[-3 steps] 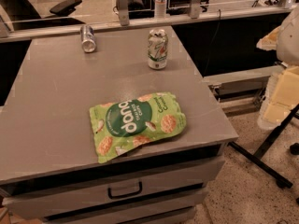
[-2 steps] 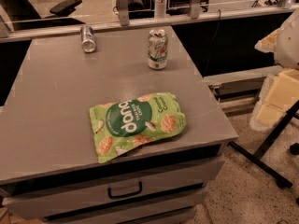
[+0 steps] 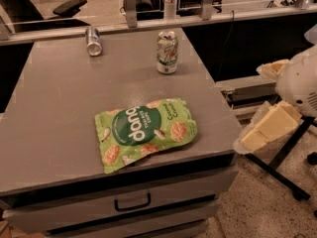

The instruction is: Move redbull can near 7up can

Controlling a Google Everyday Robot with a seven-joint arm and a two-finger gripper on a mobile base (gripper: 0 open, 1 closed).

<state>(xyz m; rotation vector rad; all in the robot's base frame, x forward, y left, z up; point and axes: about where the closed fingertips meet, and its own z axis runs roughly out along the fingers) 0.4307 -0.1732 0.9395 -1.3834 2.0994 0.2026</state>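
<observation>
My gripper (image 3: 265, 130) hangs off the grey table (image 3: 59, 108), at 3 o'clock from its right edge and well apart from both cans; it is wide open. The slim silver-grey metal redbull can (image 3: 93, 40) lies on its side near the far edge, at 10 o'clock from the white-and-green 7up can (image 3: 167, 52), which stands upright. The two are apart. A green snack bag (image 3: 146, 133) lies flat at 6 o'clock from the 7up can.
</observation>
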